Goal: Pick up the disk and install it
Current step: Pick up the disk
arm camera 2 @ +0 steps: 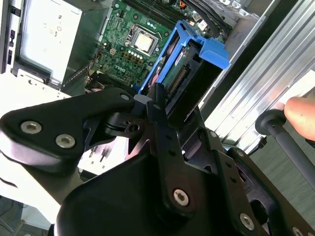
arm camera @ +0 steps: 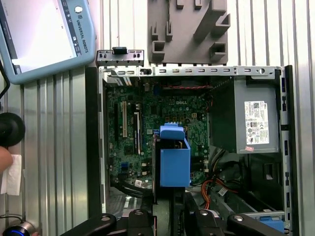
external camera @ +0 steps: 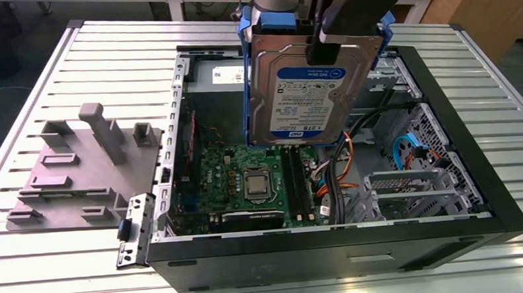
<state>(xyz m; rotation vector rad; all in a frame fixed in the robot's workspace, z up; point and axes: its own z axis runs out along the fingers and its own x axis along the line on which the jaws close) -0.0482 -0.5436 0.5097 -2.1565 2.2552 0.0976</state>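
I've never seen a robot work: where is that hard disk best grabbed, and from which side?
By its upper end, pinched across the two broad flat faces, coming from above. The disk is thin and hangs upright over the open case, and the gripper holds it just so, leaving the blue side rails free.

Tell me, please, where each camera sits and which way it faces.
Exterior view: off the arm, high, looking down into the open case; the gripper holds the disk above it.
First wrist view: on the arm, facing straight down into the case; gripper links in the foreground.
Second wrist view: on the arm, looking along the gripper at the disk; a person's hand beside.
Shared: all show disk and motherboard.
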